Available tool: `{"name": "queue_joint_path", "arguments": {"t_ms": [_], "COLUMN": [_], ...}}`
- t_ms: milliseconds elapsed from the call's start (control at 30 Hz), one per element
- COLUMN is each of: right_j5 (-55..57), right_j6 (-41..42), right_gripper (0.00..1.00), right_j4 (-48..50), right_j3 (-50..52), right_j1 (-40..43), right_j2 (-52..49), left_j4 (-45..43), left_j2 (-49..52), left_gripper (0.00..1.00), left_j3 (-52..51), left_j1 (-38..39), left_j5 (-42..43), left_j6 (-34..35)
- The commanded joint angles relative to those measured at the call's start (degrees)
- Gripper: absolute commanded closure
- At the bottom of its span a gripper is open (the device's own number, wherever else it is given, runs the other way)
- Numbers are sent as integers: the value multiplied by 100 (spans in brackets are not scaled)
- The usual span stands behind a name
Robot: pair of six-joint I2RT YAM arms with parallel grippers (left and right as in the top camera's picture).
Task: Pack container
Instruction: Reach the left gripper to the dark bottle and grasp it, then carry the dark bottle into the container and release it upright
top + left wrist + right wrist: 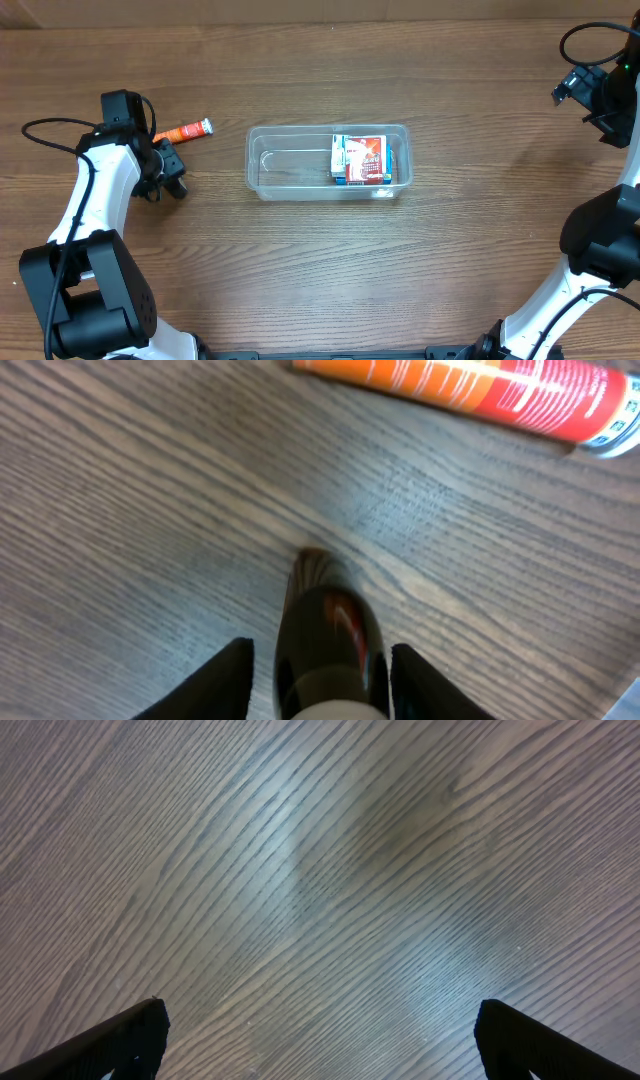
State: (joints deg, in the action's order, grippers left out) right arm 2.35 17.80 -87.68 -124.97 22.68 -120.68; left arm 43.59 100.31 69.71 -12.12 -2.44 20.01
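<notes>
The clear plastic container (pixel 290 165) sits mid-table with small red and white boxes (pixel 360 160) in its right half. An orange tube (pixel 183 131) lies on the table left of it and shows at the top of the left wrist view (pixel 470 390). My left gripper (pixel 168 172) is low over the table just below the tube. Its fingers (pixel 320 648) straddle a dark glossy rounded object (pixel 325 610), with a narrow gap on each side. My right gripper (pixel 585 95) is wide open and empty (pixel 320 1010) over bare wood at the far right.
Only wood-grain table shows around the container. Black cables loop by the left arm (pixel 45 130) and at the top right (pixel 590 35).
</notes>
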Motion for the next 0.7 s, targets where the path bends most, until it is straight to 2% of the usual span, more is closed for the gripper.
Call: {"name": "queue_joint_path", "arguments": {"t_ms": [0,33,167,267,400,500,667], "right_j5": [39,39,39,39,39,42,39], "right_j6": [24,24,24,22,24,22,24], "right_gripper": [0,0,0,0,0,0,0], "right_j4": [22,22,22,22,22,22,22], "right_j3": [-149,-149,-149,-149,-149,-149,-149], "right_j1": [-4,-4,-4,-4,-4,-4,-4], "right_j2": [197,197,197,197,197,197,197], "left_j4": [-109,-122,-70,184,944,1561,1779], "left_j2": [20,20,17,17,17,17,17], "left_gripper": [65,73,87,89,96,96,96], "left_j3": [116,116,118,245,1036,1703,2129], "left_j1": [-24,-20,-20,-17,-7,105,380], "left_j5": [-74,-72,-50,-4,216,225,212], "left_j6": [57,57,57,50,-136,-341,-431]}}
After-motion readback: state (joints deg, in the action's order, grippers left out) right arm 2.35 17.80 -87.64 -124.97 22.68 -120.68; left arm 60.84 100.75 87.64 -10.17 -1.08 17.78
